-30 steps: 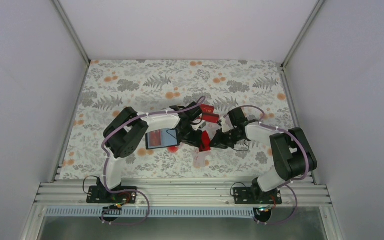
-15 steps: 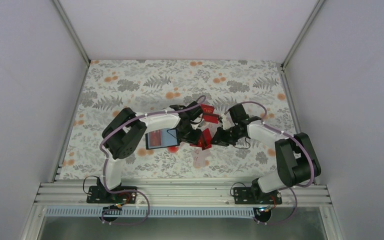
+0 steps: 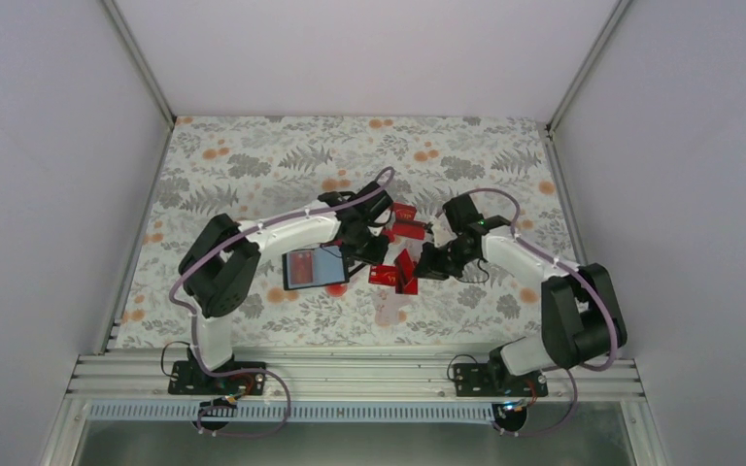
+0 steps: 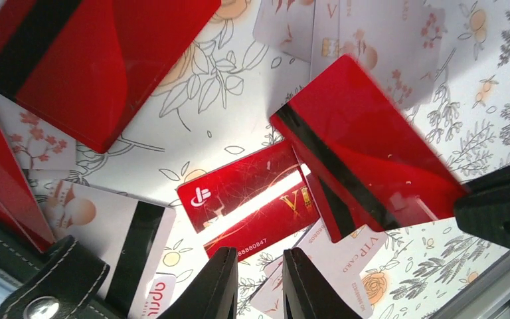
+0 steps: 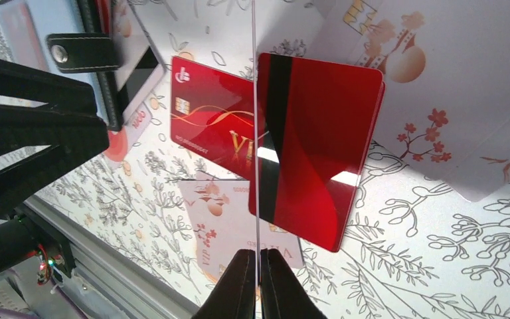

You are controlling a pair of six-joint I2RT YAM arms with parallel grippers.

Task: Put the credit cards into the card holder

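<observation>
Seemingly, right end effector (image 5: 257,256) grasping red card (image 4: 365,153), left end effector (image 4: 259,279) released, "VIP" lettering (image 4: 295,203)

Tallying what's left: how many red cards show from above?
5 red cards: two together farther back, two overlapping flat beside the card holder, one in the right gripper. Others may be hidden.

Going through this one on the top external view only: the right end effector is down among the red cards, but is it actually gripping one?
Observer: Yes. The right wrist view shows the right end effector shut on a held card, seen edge-on as a thin line.
Operator: And the left one?
Observer: The left wrist view shows the left end effector with a narrow gap between its fingers and nothing in it.
Operator: What's printed on the left flat red card?
Observer: Gold VIP lettering, by the left wrist view.
</observation>
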